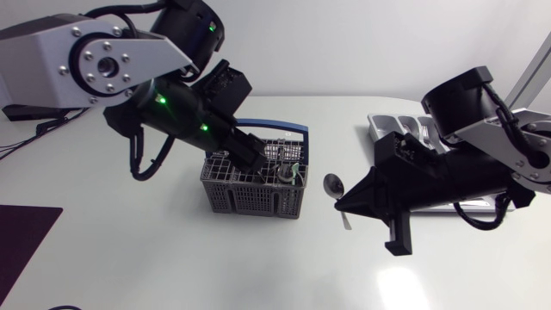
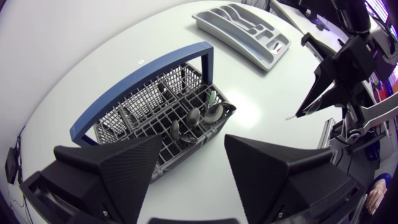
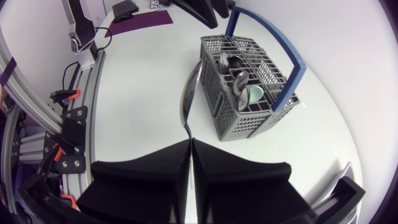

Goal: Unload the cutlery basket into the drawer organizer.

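The grey cutlery basket (image 1: 250, 194) with a blue handle (image 1: 284, 129) stands mid-table and holds several pieces of cutlery (image 1: 287, 174). My left gripper (image 1: 258, 157) hangs over the basket, open and empty. In the left wrist view the basket (image 2: 140, 106) lies just ahead of its spread fingers (image 2: 118, 165). My right gripper (image 1: 346, 205) is right of the basket, shut on a metal spoon (image 1: 333, 183). In the right wrist view the spoon (image 3: 189, 93) sticks out ahead of the shut gripper (image 3: 191, 146), beside the basket (image 3: 231, 121). The grey drawer organizer (image 1: 389, 127) sits at the back right, partly hidden by my right arm.
In the left wrist view the organizer (image 2: 273, 51) lies beyond the basket, with my right arm (image 2: 339, 74) beside it. A dark purple mat (image 1: 21, 232) lies at the table's left edge. Bare white tabletop (image 1: 215, 267) stretches in front of the basket.
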`<state>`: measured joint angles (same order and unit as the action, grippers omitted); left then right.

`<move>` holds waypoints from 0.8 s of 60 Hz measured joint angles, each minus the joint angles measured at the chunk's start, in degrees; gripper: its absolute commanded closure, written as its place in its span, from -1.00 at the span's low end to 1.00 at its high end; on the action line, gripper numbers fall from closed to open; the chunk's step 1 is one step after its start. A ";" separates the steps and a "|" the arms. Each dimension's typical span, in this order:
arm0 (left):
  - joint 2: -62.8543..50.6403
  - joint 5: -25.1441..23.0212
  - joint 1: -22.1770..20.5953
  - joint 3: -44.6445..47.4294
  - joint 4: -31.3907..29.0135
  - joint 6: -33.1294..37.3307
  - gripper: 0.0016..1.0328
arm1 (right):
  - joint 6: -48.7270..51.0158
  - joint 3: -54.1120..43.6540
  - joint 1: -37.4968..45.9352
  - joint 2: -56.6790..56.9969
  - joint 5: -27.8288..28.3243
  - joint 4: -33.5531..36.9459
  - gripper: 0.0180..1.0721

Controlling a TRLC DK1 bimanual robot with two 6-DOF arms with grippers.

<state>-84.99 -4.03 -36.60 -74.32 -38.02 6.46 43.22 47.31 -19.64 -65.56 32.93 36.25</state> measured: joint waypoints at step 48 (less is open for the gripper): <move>-9.01 13.60 -4.04 -8.59 -5.86 -6.88 -0.38 | 27.74 -1.40 30.40 1.01 -6.97 2.34 0.89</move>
<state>-94.00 9.56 -40.64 -82.91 -43.88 -0.43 70.96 45.91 10.76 -64.55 25.96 38.59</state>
